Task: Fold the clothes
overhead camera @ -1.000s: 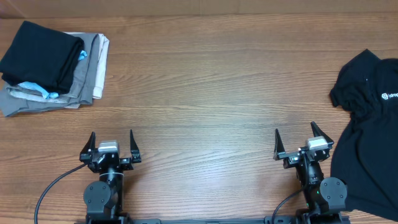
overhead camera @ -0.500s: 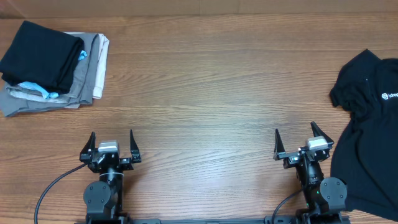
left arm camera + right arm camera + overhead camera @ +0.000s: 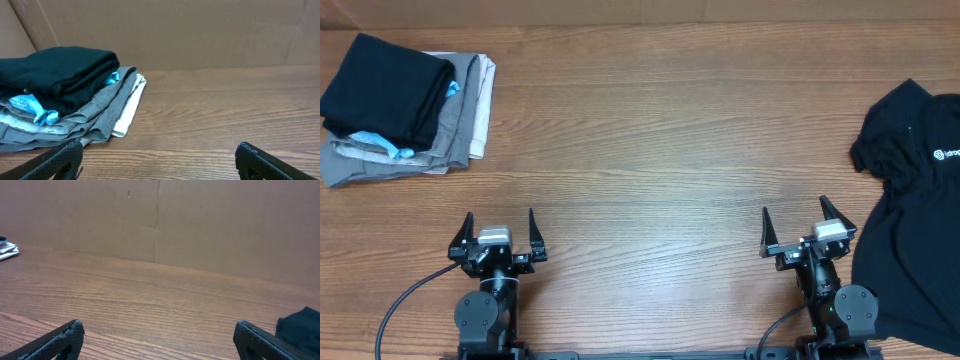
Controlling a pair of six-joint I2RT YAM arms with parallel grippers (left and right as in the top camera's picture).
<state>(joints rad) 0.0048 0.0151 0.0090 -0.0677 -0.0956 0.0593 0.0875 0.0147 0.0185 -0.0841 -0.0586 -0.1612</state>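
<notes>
The black short-sleeved shirt [image 3: 910, 210] with a small white logo lies crumpled at the table's right edge, partly cut off by the overhead view. A corner of it shows at the lower right of the right wrist view [image 3: 299, 325]. My right gripper [image 3: 804, 222] is open and empty just left of the shirt, not touching it; its fingers show in the right wrist view [image 3: 159, 340]. My left gripper [image 3: 500, 229] is open and empty at the front left, also seen in the left wrist view [image 3: 159, 162].
A pile of folded garments [image 3: 400, 110], black on top of grey and beige with light-blue bits, sits at the back left; it also shows in the left wrist view [image 3: 65, 95]. A cardboard wall [image 3: 160, 220] stands behind the wooden table [image 3: 660, 140].
</notes>
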